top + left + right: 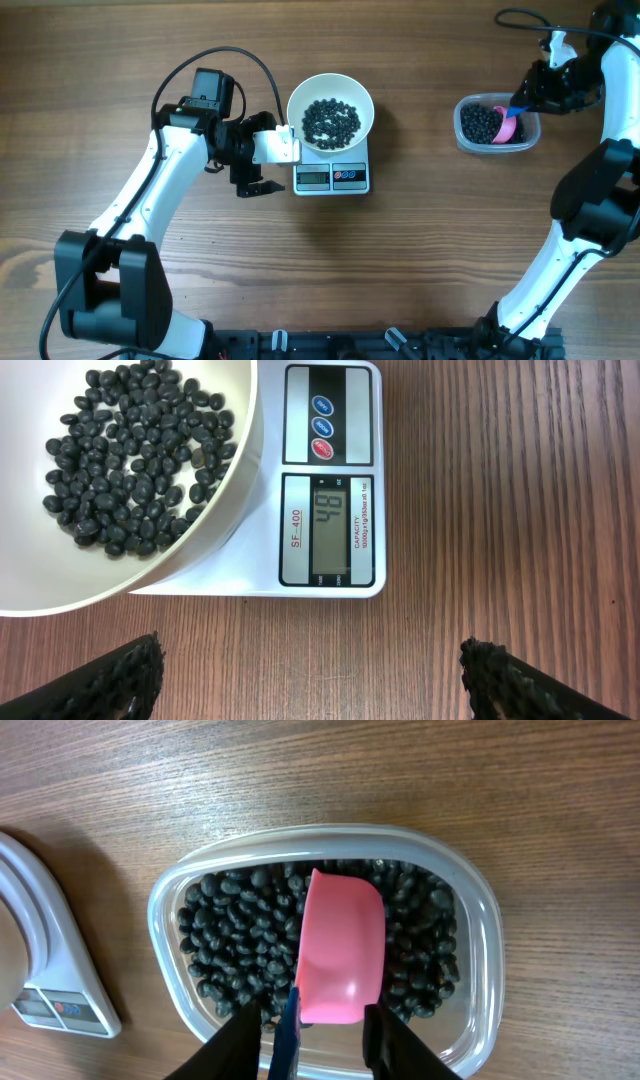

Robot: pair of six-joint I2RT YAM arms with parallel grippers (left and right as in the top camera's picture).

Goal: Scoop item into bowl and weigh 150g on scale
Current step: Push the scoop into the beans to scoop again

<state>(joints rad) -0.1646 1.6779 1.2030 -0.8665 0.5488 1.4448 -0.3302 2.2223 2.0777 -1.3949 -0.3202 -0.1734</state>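
The white bowl (297, 104) sits on the white scale (332, 178) and holds a layer of black beans (331, 122). In the left wrist view the bowl's wall (225, 510) stands left of the lit display (335, 525). My left gripper (272, 155) hovers just left of the scale, open and empty (312, 680). At the far right, my right gripper (520, 100) is over the clear tub (462, 135). The pink scoop (342, 955) lies on its side on the tub's beans (235, 935). Its blue handle (288, 1035) stands between my right gripper's (312, 1040) parted jaws, with a gap on one side.
The clear tub's rim (480, 890) sits on bare wooden tabletop, with the scale's corner (60, 990) to its left in the right wrist view. Both arm bases stand at the table's near edge.
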